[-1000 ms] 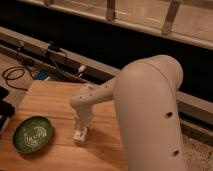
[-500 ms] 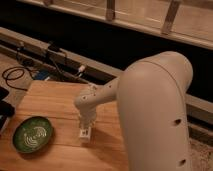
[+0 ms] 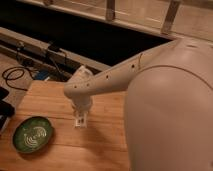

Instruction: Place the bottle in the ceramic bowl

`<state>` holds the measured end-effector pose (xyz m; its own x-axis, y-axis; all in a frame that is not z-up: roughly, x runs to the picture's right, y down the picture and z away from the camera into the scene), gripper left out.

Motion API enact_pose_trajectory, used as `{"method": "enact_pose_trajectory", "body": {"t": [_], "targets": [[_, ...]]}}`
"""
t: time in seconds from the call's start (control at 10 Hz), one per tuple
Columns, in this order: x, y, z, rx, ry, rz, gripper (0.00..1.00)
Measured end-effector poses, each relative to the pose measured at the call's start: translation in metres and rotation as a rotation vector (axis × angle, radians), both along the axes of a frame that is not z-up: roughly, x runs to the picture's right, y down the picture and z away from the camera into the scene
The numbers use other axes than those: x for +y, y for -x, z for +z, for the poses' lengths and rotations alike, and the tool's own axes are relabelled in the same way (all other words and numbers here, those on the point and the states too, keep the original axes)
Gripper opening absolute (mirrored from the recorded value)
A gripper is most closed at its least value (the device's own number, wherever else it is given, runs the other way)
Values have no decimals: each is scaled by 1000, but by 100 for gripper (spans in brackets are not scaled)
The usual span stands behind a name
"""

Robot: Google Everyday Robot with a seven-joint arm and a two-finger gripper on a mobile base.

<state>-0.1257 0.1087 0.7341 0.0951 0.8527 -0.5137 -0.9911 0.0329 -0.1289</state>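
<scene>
The dark green ceramic bowl [image 3: 33, 134] with pale swirl lines sits on the wooden table [image 3: 105, 132] near its front left. My gripper [image 3: 81, 120] hangs from the white arm [image 3: 107, 80] and points straight down at the table, a short way right of the bowl and a little behind it. Its pale lower end is well above the wood. The white bottle does not show as a separate thing; it is hidden or lost against the gripper's pale end.
The arm's large white shell [image 3: 172, 110] fills the right side of the view. Black cables [image 3: 15, 75] and a dark rail [image 3: 45, 52] lie behind the table. A dark object [image 3: 4, 107] sits at the table's left edge.
The gripper has moved slightly back and up from the table beside the bowl. The arm's shell has swung further right. The bowl has not moved.
</scene>
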Motion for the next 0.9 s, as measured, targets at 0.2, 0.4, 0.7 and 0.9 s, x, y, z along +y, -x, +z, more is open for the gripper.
{"method": "enact_pose_trajectory", "body": {"t": [0.2, 0.4, 0.7, 0.9], "targets": [[-26, 43, -19, -75, -31, -84, 0], [-27, 96, -29, -158, -35, -177, 0], [7, 183, -43, -311, -16, -322, 0], [31, 237, -51, -439, 10, -370, 4]]}}
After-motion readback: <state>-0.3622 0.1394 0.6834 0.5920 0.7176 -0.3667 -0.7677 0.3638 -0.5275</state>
